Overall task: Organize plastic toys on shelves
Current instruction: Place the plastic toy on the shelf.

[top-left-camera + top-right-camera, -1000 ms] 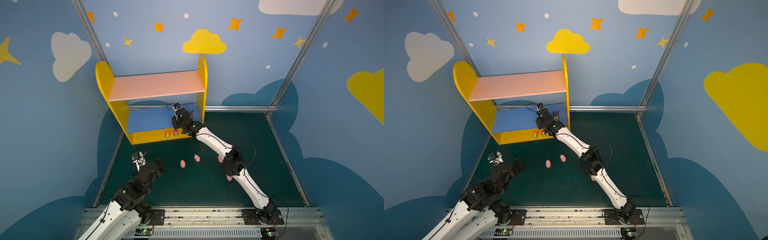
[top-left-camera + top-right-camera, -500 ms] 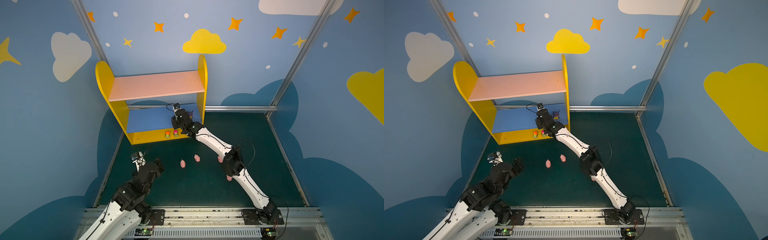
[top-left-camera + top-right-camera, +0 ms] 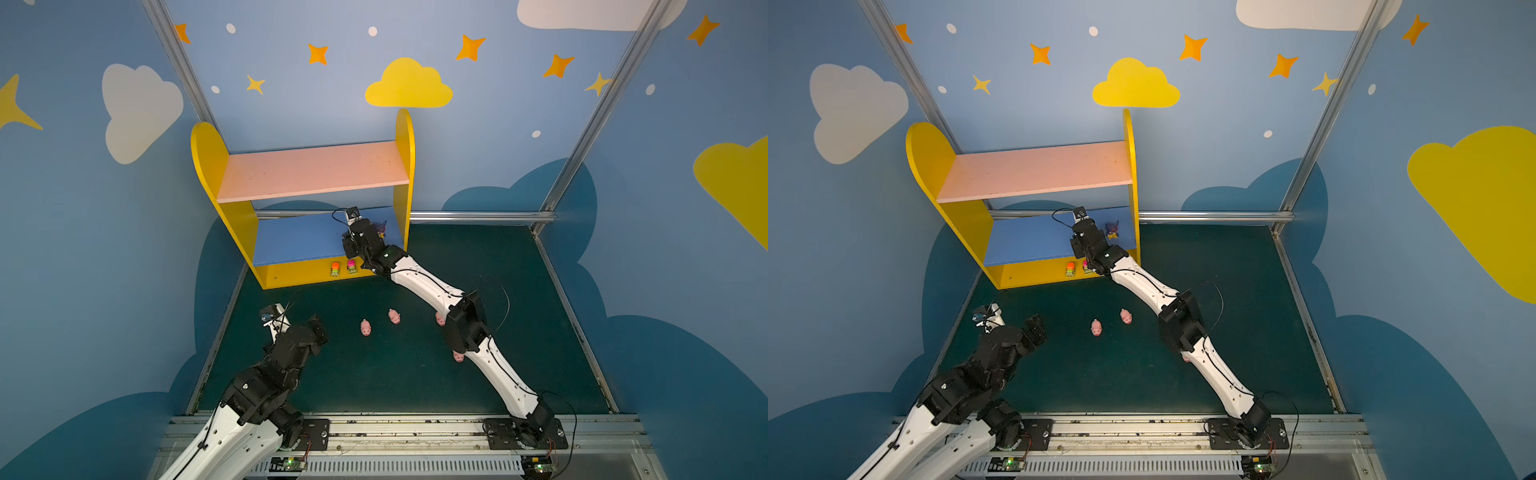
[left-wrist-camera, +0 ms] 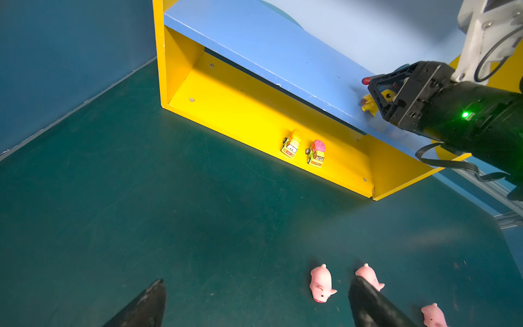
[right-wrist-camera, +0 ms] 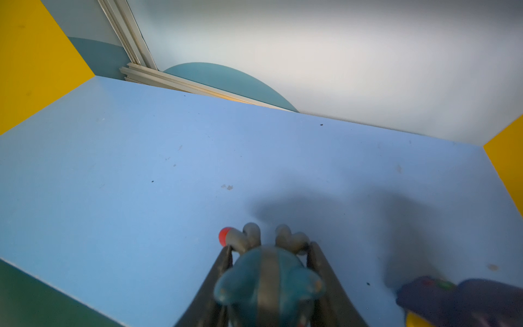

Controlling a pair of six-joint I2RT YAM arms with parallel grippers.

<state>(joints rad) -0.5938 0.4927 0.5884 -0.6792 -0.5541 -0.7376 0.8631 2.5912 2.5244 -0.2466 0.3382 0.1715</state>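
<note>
My right gripper (image 5: 268,247) is shut on a yellow figure (image 5: 268,280) with a dark blue head, held low over the blue lower board (image 5: 141,170) of the shelves (image 3: 311,170). The left wrist view shows this gripper (image 4: 376,93) with the figure's yellow body (image 4: 369,104) between its fingers. A second spiky purple-headed figure (image 3: 1112,230) stands on the blue board just to its right. Two green cars (image 4: 292,143) (image 4: 317,153) sit on the yellow base (image 4: 240,113). Several pink pigs (image 3: 365,327) (image 3: 394,316) (image 3: 458,356) lie on the green floor. My left gripper (image 4: 257,283) hovers open over the floor, left of the pigs.
The shelves stand against the back wall at the left, with a blue wall close on their left side. The pink upper board (image 3: 1034,170) overhangs the blue one. My right arm (image 3: 428,286) stretches across the floor, covering part of a pig (image 3: 439,319).
</note>
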